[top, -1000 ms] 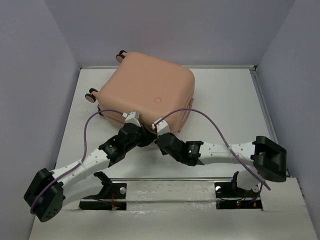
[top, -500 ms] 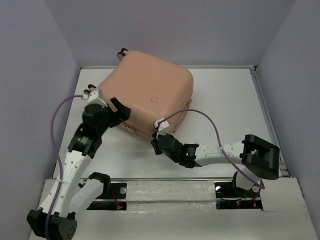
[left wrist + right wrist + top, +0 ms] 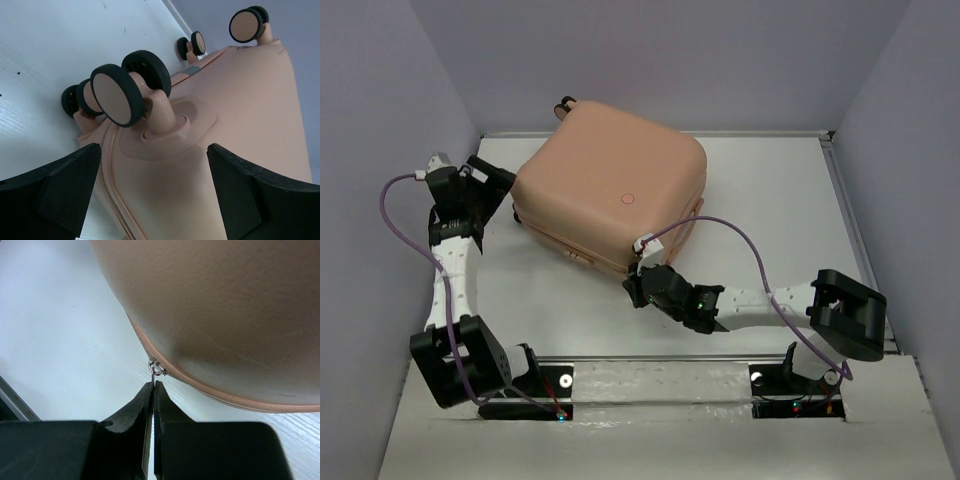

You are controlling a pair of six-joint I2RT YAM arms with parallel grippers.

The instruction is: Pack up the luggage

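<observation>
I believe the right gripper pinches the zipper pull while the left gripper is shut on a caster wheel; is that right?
Not quite: the left wrist view shows the left gripper open, holding nothing, just short of the caster wheel; the rest holds.

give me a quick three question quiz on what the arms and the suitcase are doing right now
1. True or false: the luggage lies wide open on the table.
2. The left gripper is: A) shut on a wheel, B) open, facing the caster wheels, C) out of view.
3. Short answer: which small metal part does the right gripper pinch?

Key: 1 false, its shell is closed. 2 B. 3 the zipper pull.
</observation>
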